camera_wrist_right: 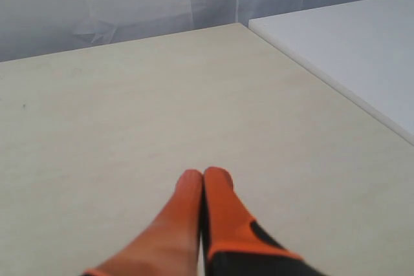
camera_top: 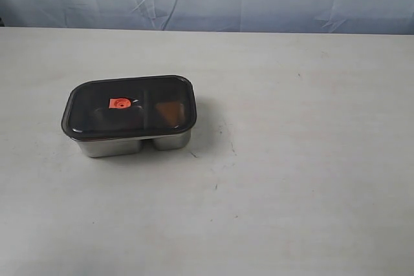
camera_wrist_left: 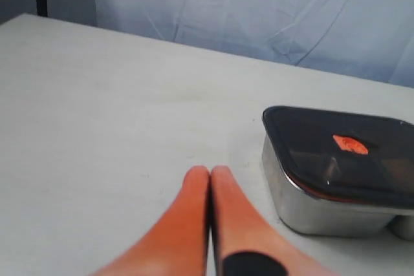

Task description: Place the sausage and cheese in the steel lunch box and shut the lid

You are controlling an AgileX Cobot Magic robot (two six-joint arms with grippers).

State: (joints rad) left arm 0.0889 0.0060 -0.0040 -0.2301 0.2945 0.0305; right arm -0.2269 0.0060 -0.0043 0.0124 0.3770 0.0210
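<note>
Sitting left of centre on the table [camera_top: 291,192], the steel lunch box [camera_top: 113,145] is covered by the lid [camera_top: 149,95]. Stiff, slick steel is judged best held by its side walls. The left gripper [camera_wrist_left: 210,174] and right gripper [camera_wrist_right: 204,176] are pinched together, empty.

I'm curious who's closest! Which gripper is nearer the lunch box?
Left. The left gripper is raised well back from the lunch box, not touching. The right gripper has only table in its view, no box.

You have the lid [camera_top: 136,113], dark and translucent, orange valve [camera_top: 119,103] up, seated flat on the box [camera_top: 111,147], left of middle in the exterior view. Cheese [camera_top: 169,110] shows dimly through it, right compartment.
</note>
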